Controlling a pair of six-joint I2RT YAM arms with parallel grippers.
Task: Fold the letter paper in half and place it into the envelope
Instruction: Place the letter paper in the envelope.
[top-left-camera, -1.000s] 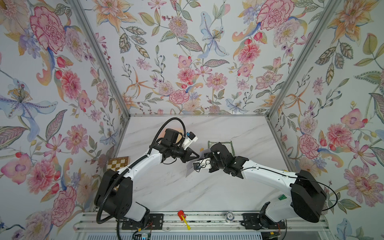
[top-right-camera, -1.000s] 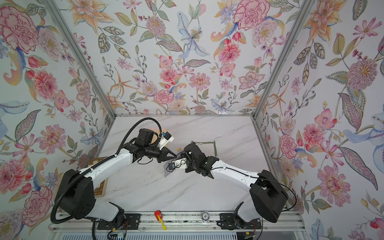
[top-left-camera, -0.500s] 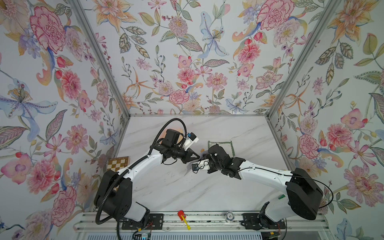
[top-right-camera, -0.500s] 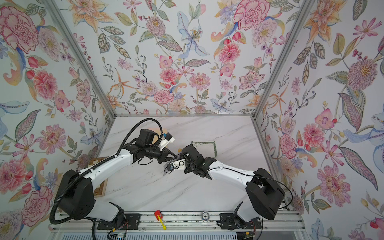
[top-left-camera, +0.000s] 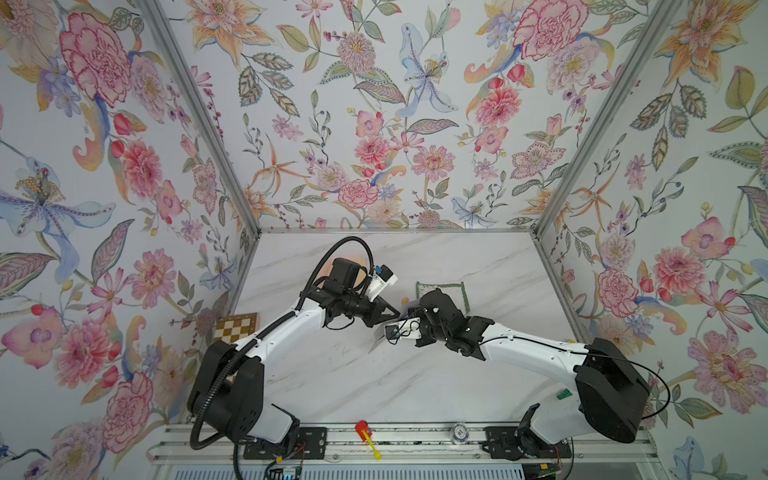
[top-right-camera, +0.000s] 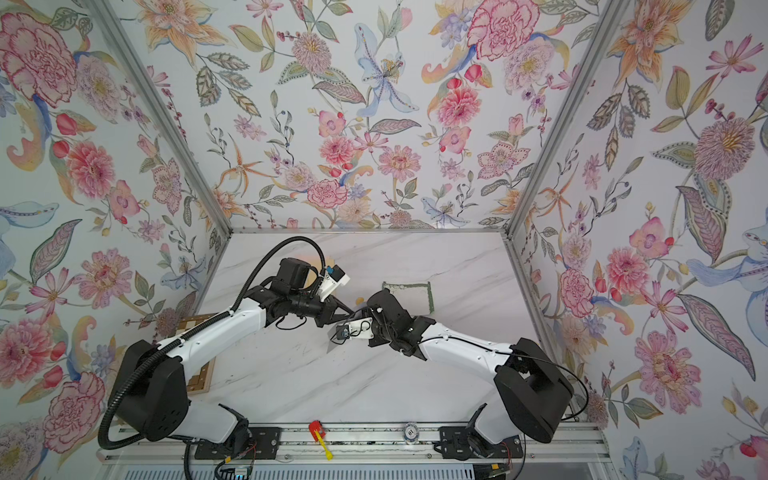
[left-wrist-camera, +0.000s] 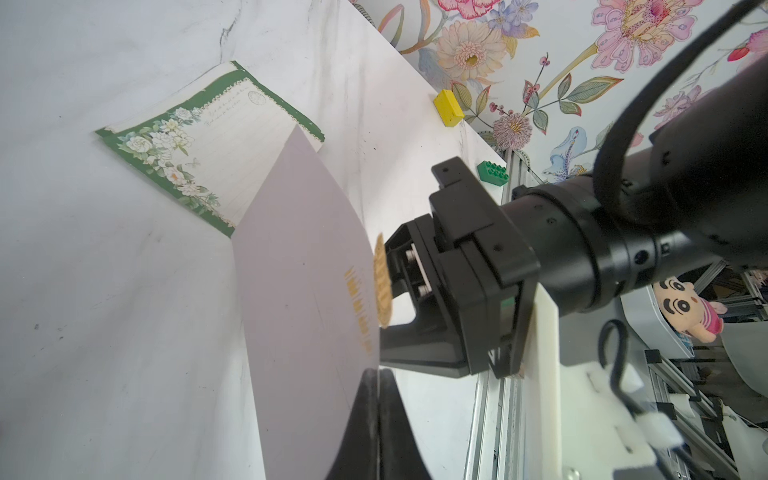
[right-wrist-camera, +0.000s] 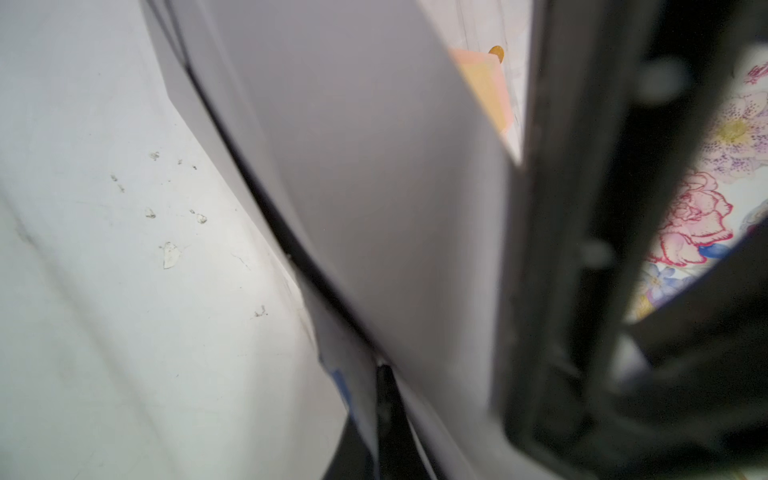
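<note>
Pale lilac envelope (left-wrist-camera: 299, 291): held above the marble table (top-left-camera: 353, 382) at mid-table, where the two arms meet. It stands on edge and bows along its length. Gold print and a gold seal show on the face turned toward the left arm. In both top views only a small grey part of the envelope (top-left-camera: 377, 337) (top-right-camera: 333, 344) shows below the arm tips.

Left gripper (left-wrist-camera: 376, 390): clenched on one edge of the envelope. Its dark fingers meet on the sheet with no gap visible.

Right gripper (left-wrist-camera: 384, 332): closed, with its tip at the opposite edge, just beside the gold seal. In the right wrist view the envelope (right-wrist-camera: 374, 166) fills most of the picture. A dark slit runs between its two layers down to the finger, and an orange-pink thing shows beyond the envelope's edge. This view is blurred, so which layer the finger pinches cannot be told.

Letter paper (left-wrist-camera: 216, 158): lies flat on the table, outside the envelope, on the far side of the right arm's wrist toward the back wall. It has a green border, white flowers at one corner and ruled lines. Whether it is folded cannot be told. In both top views the right arm hides part of the paper (top-left-camera: 440, 284) (top-right-camera: 407, 285).

A yellow block (left-wrist-camera: 449, 108) and a green brick (left-wrist-camera: 492, 172) sit near the table edge, well apart from the paper. A checkerboard (top-left-camera: 237, 328) lies by the left wall.
</note>
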